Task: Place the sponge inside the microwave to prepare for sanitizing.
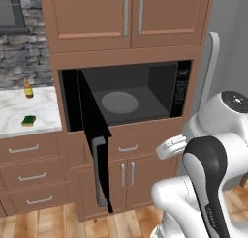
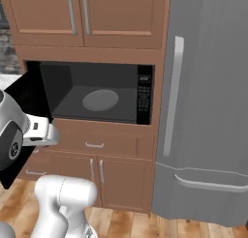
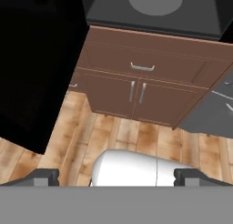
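While microwave (image 1: 127,97) stands with door (image 1: 95,150) swung open, gripper (image 3: 116,176) hangs spread wide, 2 fingers (image 3: 44,176) grasping nothing. Sponge (image 1: 28,120) rests on counter (image 1: 41,106), well apart from fingers, untouched. Step in hand, by judgement: approach. Next move calls for a reach over to sponge.

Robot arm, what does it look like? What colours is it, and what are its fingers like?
The arm has smooth, rounded white shells with dark, almost black bands at its joints. One round joint cap on top is dark grey. The gripper has two small dark grey, blocky fingertips. No cables show.
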Controlling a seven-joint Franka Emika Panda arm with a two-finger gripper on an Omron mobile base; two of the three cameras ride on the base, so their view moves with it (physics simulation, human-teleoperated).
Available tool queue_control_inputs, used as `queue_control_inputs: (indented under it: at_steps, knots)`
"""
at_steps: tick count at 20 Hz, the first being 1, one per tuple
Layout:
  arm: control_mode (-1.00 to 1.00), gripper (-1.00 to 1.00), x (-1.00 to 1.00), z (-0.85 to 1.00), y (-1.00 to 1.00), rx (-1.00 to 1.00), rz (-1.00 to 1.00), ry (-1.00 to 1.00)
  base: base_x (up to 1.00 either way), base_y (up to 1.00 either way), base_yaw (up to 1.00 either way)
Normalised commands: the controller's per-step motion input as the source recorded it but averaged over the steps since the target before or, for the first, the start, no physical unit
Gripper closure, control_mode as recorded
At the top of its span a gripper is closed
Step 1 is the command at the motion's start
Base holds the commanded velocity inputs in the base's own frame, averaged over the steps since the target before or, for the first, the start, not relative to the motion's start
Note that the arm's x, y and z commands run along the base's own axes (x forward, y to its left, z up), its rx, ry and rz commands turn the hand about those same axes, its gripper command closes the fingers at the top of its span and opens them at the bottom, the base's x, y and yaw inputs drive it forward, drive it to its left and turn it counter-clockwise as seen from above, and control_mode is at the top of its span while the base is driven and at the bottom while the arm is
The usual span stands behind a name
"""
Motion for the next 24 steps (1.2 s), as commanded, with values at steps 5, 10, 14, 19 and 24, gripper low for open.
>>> queue_control_inputs:
  at_steps: [5,10,14,19,24]
  knots:
    - [1.00,-1.00,0.00,0.00,0.00,0.00,0.00,0.00,0.37,-0.04,-0.22]
    - [1.00,-1.00,0.00,0.00,0.00,0.00,0.00,0.00,0.39,0.07,-0.30]
    - [1.00,-1.00,0.00,0.00,0.00,0.00,0.00,0.00,-0.01,-0.01,-0.59]
    - [1.00,-1.00,0.00,0.00,0.00,0.00,0.00,0.00,-0.05,0.12,-0.74]
    - [1.00,-1.00,0.00,0.00,0.00,0.00,0.00,0.00,-0.22,0.20,-0.68]
